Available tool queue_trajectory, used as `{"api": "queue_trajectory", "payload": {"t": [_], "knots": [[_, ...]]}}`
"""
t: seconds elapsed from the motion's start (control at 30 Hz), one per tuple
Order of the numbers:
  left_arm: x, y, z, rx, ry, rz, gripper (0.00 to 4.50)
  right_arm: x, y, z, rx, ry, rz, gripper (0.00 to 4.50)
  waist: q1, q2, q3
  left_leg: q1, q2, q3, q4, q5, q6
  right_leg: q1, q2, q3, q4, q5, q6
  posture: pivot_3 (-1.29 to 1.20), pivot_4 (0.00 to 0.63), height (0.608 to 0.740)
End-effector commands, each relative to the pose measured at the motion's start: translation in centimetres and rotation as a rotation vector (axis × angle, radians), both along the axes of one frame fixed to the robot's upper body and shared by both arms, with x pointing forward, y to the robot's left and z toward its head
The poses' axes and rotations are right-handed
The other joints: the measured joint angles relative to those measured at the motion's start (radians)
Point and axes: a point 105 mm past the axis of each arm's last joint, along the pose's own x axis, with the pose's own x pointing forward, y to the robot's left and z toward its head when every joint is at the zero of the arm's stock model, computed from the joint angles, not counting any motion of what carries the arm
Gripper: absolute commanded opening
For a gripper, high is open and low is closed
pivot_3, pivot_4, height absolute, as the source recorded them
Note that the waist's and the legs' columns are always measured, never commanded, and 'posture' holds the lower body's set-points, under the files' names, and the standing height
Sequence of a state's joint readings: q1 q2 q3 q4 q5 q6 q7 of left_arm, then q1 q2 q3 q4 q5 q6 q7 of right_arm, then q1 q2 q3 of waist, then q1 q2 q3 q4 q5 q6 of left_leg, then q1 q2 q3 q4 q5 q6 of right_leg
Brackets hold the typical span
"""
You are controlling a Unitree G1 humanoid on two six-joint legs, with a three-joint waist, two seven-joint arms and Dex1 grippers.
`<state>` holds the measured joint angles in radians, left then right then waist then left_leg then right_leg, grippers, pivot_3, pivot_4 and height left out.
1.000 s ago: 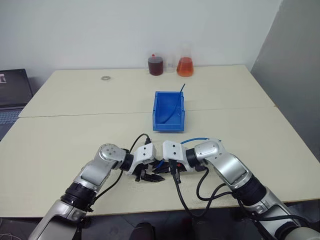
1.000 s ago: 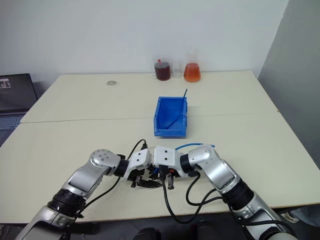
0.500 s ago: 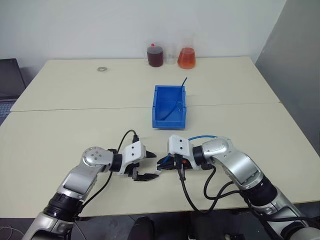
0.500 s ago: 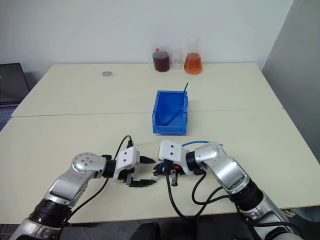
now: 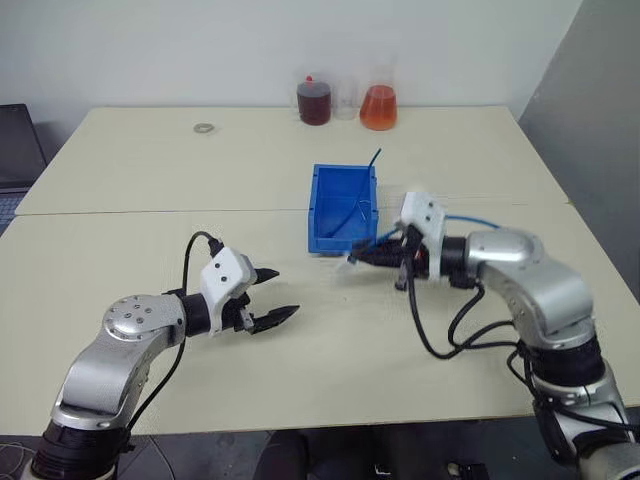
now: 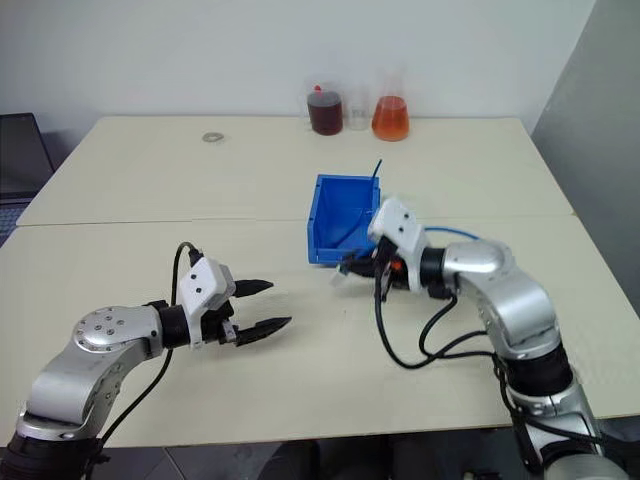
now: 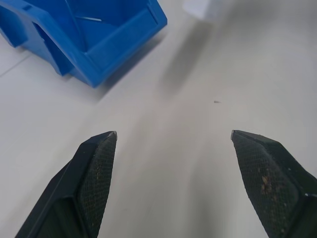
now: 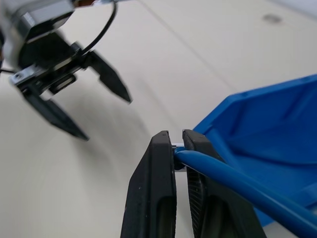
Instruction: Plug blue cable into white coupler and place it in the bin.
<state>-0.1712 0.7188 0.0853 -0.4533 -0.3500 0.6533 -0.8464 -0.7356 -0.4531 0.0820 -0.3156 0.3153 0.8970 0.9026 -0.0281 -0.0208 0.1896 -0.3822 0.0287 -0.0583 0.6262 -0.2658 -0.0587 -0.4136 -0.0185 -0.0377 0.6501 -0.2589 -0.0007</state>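
Blue cable (image 8: 233, 181) pinched in right gripper (image 8: 177, 145) jaws beside the bin (image 5: 340, 205); left gripper (image 5: 272, 296) jaws spread empty.

One bin (image 5: 343, 208), two cables (image 5: 470, 219), three glass vessels (image 5: 378, 106), one ring (image 5: 205, 128).

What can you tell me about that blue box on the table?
The bin is a bright blue, open-topped rectangular box, plastic by its look, with a lower front lip. It stands upright on the pale table, near the middle. A thin dark-blue cable leans inside, poking over the back corner. The right hand hangs just before its front.
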Motion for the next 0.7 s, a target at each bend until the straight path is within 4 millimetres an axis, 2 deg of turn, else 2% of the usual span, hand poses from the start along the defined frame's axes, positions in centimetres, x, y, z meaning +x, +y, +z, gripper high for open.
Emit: {"api": "queue_trajectory", "payload": {"t": [0.03,0.23,0.3,0.47,0.53,0.57,0.7], "knots": [[1.7,-0.1,3.1,-0.016,-0.103,0.083,3.86,2.2,-0.5,2.7,0.046,-0.073,-0.035,0.04,0.0,0.0,0.0,0.0,0.0,0.0,0.001,0.0,0.0,0.0,0.0,0.0,0.0,0.001,0.001,0.0,0.15,0.74],[3.2,-0.6,4.7,-0.067,-0.118,0.164,3.86,4.9,1.1,2.8,0.046,-0.078,-0.043,0.04,-0.002,0.0,0.0,0.0,0.0,0.003,0.003,0.0,0.0,0.001,0.0,0.002,0.001,0.002,0.002,0.0,0.15,0.74],[3.4,-1.1,5.0,-0.113,-0.104,0.159,3.86,6.5,1.8,1.9,0.022,-0.054,-0.059,0.04,-0.002,0.0,0.0,0.0,0.0,0.004,0.003,0.0,0.0,0.0,0.0,0.003,0.002,0.005,-0.002,0.0,0.15,0.74],[3.3,-1.8,4.5,-0.104,-0.088,0.138,3.86,9.2,3.2,0.6,-0.037,0.003,-0.076,0.04,-0.003,0.0,0.0,-0.001,0.0,0.008,0.004,0.0,0.0,-0.004,-0.001,0.004,0.008,0.005,-0.003,0.0,0.15,0.74],[3.4,-2.0,4.4,-0.103,-0.088,0.134,3.86,9.9,3.2,0.3,-0.056,0.012,-0.085,0.74,-0.001,0.0,0.0,-0.003,0.0,0.008,0.004,0.001,0.0,-0.007,-0.001,0.004,0.01,0.005,-0.003,0.0,0.15,0.74],[3.4,-2.1,4.4,-0.104,-0.088,0.132,3.86,10.2,3.2,0.1,-0.063,0.013,-0.088,0.8,-0.001,0.0,0.0,-0.003,0.0,0.008,0.004,0.001,0.0,-0.007,-0.001,0.004,0.011,0.005,-0.003,0.0,0.15,0.74],[3.4,-2.5,4.3,-0.109,-0.088,0.117,3.86,11.8,2.6,0.3,-0.077,0.034,-0.15,1.76,0.0,0.0,0.0,-0.003,-0.001,0.009,0.005,0.001,0.0,-0.007,-0.002,0.005,0.012,0.005,-0.003,0.0,0.15,0.74]]}}
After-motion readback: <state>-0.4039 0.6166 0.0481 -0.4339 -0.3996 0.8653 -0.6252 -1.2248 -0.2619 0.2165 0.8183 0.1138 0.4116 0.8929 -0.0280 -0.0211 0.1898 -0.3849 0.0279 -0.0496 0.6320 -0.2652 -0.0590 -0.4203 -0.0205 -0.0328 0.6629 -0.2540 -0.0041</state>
